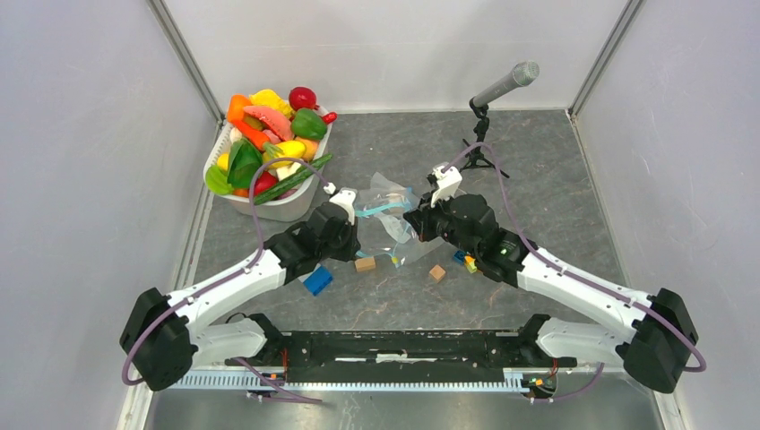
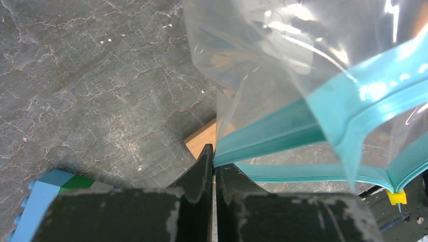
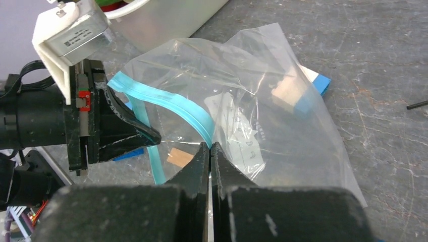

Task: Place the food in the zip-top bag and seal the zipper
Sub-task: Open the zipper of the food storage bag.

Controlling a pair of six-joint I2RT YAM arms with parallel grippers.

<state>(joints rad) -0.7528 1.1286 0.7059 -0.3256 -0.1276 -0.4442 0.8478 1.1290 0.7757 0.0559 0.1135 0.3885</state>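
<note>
The clear zip-top bag (image 1: 392,215) hangs above the table middle between both grippers, its mouth spread. Its light-blue zipper (image 2: 298,128) shows as two separated strips, so the mouth is open. My left gripper (image 2: 214,156) is shut on one zipper strip at the bag's left corner. My right gripper (image 3: 209,146) is shut on the other strip (image 3: 194,116), with the left gripper (image 3: 121,128) facing it. The food (image 1: 269,143), glossy red, orange, yellow and green toys, is piled in a white tub (image 1: 291,204) at the back left. I see no food inside the bag.
A microphone on a small tripod (image 1: 488,107) stands at the back right. Tan wooden cubes (image 1: 365,264) (image 1: 436,272) and blue building blocks (image 1: 317,280) (image 1: 464,260) lie under and around the bag. Grey walls close in both sides.
</note>
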